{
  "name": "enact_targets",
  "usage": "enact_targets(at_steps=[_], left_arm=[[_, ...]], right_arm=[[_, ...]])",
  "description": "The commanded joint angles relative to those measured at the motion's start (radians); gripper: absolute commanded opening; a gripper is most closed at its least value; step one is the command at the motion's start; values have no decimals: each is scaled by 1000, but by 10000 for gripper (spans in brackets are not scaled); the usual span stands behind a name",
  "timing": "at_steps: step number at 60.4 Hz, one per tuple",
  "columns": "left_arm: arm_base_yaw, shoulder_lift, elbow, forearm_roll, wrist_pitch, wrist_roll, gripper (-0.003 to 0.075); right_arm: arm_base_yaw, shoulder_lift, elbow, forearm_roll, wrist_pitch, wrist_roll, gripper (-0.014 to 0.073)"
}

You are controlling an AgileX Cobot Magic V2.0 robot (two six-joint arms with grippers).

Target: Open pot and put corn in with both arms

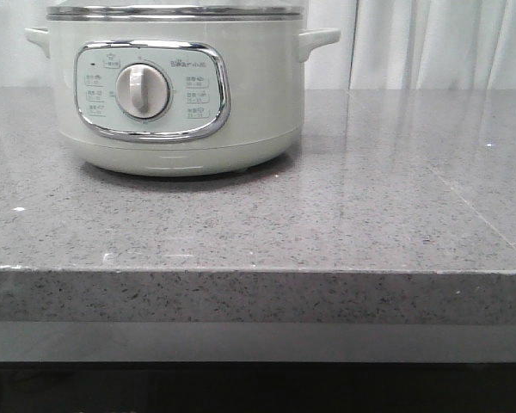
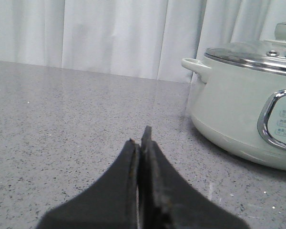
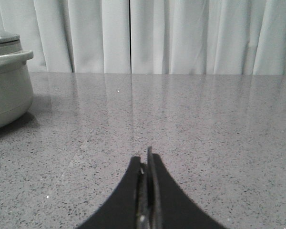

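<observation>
Left gripper (image 2: 142,138) and right gripper (image 3: 147,160) pinched closed, empty. Round pale grey-green cooker pot (image 1: 174,90) apparently lidded; corn unseen, so search may stall.

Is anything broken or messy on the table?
No, nothing looks broken or spilled. The pot stands upright on the table with its lid on. Both hands are shut and empty. No corn shows.

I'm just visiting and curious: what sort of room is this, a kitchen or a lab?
Probably a mock kitchen set up for testing, though I can't be sure. A pot, really an electric cooker with a dial, sits lidded on a speckled grey stone counter, and plain white curtains hang behind instead of walls or cupboards.
</observation>
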Motion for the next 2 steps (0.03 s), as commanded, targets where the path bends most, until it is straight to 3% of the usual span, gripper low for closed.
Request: enact_targets(at_steps=[1,2], left_arm=[[1,-16,10,-3,-88,-7,-20],[1,-16,10,-3,-88,-7,-20]], right_arm=[[-6,-22,-11,-15,-89,0,-120],[-6,-22,-11,-15,-89,0,-120]])
